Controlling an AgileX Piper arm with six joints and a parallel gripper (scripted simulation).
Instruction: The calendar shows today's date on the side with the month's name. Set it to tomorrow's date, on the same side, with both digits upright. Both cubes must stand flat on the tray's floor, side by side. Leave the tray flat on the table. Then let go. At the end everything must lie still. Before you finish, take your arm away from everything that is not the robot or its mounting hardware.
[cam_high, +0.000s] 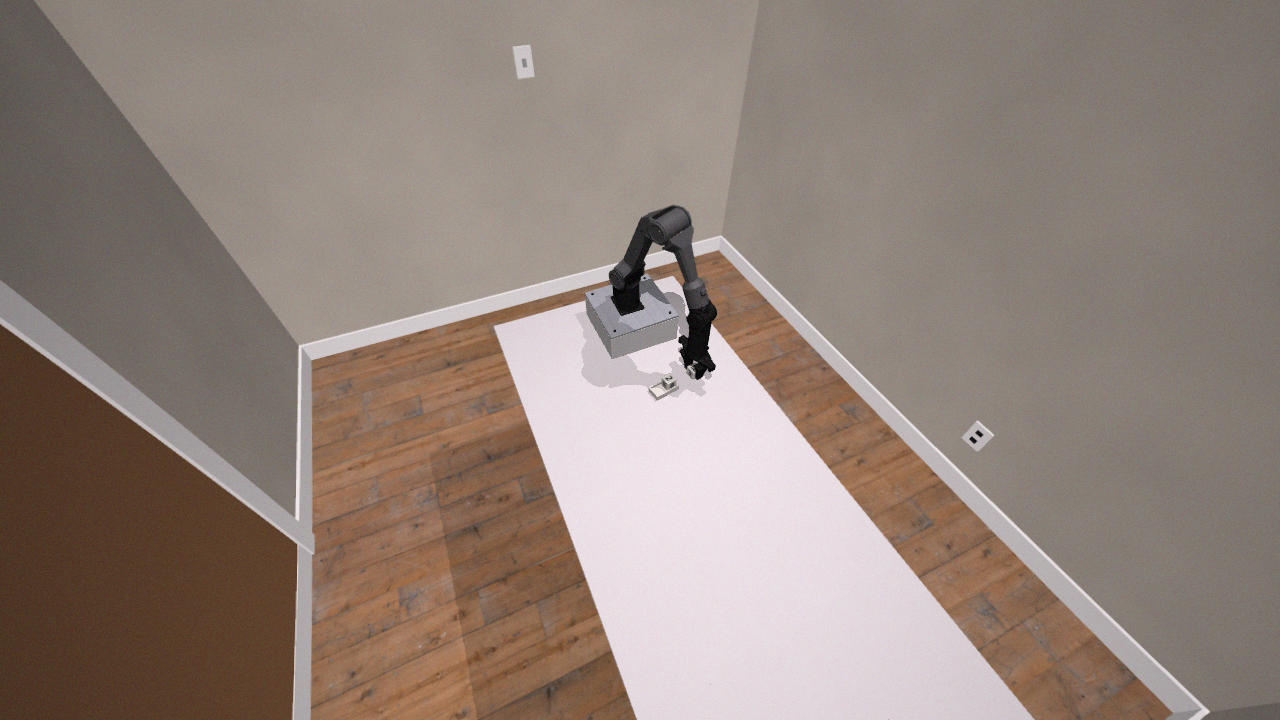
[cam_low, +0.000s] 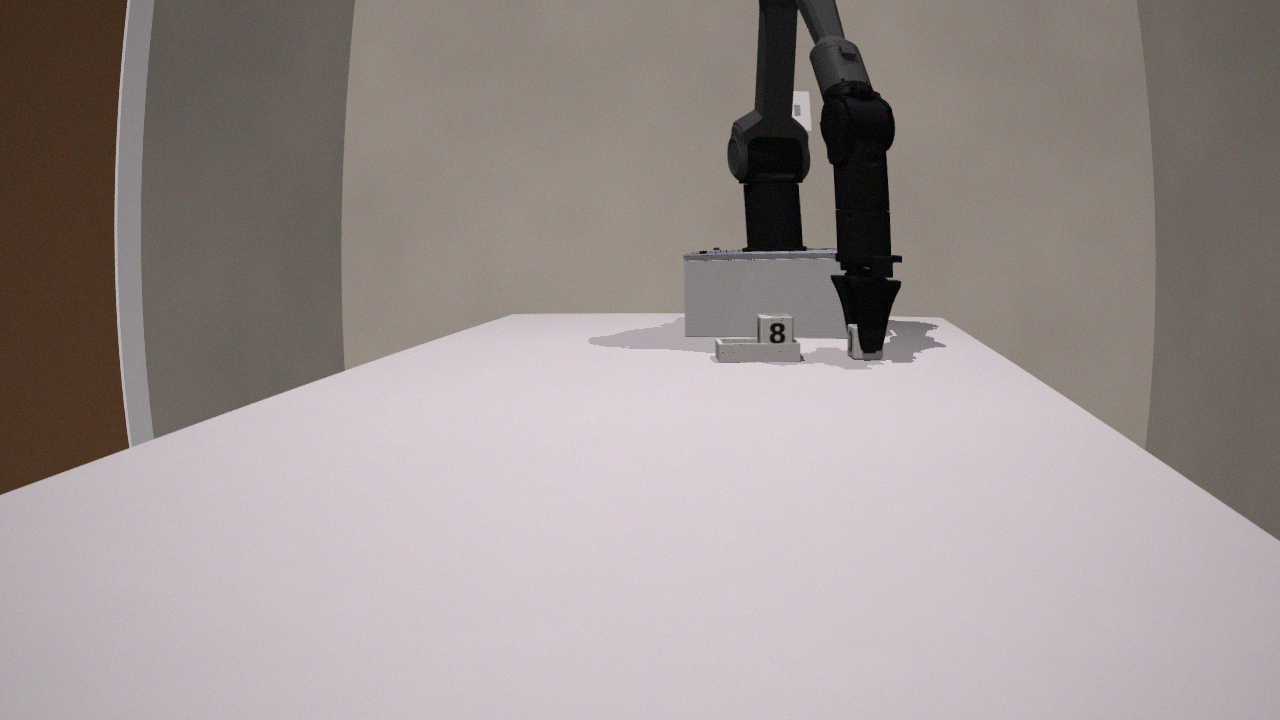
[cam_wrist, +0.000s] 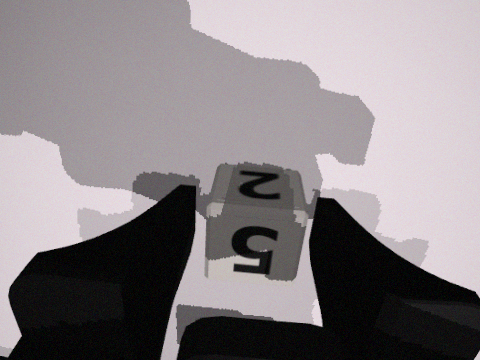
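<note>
Down low, the hand (cam_wrist: 252, 234) is partly open, with one finger (cam_wrist: 150, 254) on each side of a cube (cam_wrist: 256, 234). It has not squeezed the cube, and small gaps show at both sides. That cube sits on the table (cam_low: 554, 501), with a 2 and a 5 showing. Just beside the hand is the tray (cam_low: 757, 351), holding the other cube (cam_low: 775, 329), which shows an 8.
</note>
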